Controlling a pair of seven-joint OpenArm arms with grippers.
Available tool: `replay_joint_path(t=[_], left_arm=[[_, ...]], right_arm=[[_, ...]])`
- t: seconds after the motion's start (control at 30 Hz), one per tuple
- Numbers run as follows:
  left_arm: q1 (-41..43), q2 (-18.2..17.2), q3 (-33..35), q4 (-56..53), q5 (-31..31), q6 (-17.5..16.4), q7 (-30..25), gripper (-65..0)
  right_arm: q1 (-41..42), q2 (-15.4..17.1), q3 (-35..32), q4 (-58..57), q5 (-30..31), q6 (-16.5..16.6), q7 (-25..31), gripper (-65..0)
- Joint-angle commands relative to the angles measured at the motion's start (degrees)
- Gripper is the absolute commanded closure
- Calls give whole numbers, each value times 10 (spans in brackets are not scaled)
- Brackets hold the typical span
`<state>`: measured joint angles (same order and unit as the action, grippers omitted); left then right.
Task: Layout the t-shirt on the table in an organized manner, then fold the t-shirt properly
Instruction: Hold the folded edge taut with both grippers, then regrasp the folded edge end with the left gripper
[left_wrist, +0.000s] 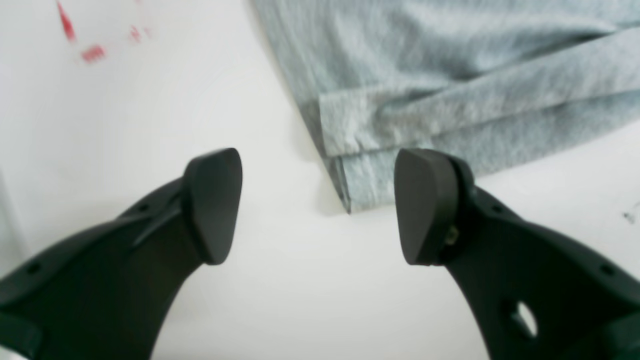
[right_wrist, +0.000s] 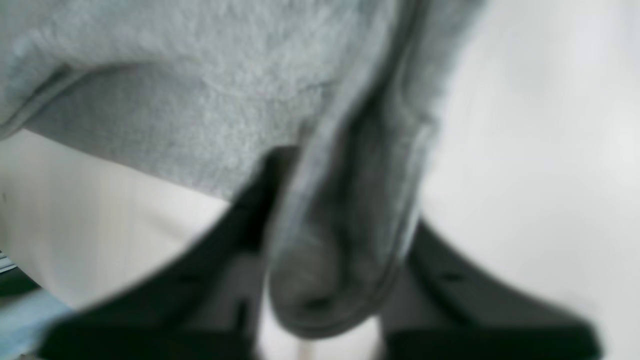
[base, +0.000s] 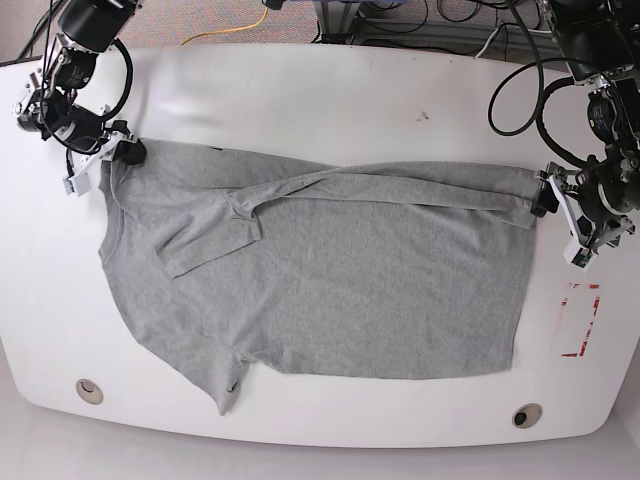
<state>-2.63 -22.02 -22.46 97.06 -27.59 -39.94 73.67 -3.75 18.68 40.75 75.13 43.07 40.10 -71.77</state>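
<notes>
The heather-grey t-shirt (base: 350, 290) lies mostly spread on the white table (base: 300, 90), with its far edge folded over in a long band and one sleeve creased onto the body. My right gripper (base: 125, 155) is at the shirt's far-left corner. In the right wrist view a thick bunch of t-shirt (right_wrist: 340, 240) fabric sits pinched in the right gripper (right_wrist: 345, 200). At the shirt's far-right corner my left gripper (base: 545, 200) stands open. The left wrist view shows the left gripper (left_wrist: 320, 210) empty, with the t-shirt (left_wrist: 450, 75) hem corner just ahead of it.
A red tape rectangle (base: 580, 320) marks the table near its right edge, and shows as red tape (left_wrist: 92, 52) in the left wrist view. Two round grommets (base: 88, 390) (base: 527, 414) sit along the front edge. Cables (base: 230, 30) run behind the table.
</notes>
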Motion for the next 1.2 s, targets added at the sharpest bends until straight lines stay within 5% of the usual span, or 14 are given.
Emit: replay_joint_path(t=[0.0, 0.5, 1.17], left_arm=[[-7, 4, -13, -11, -3, -1, -24, -446], [-9, 30, -31, -120, -3, -1, -73, -450], [-8, 0, 8, -226, -2, -1, -127, -447]], right_arm=[[1, 7, 0, 3, -12, -1, -11, -25], [1, 8, 0, 3, -12, -1, -11, -29], [1, 8, 0, 3, -12, -1, -11, -29]])
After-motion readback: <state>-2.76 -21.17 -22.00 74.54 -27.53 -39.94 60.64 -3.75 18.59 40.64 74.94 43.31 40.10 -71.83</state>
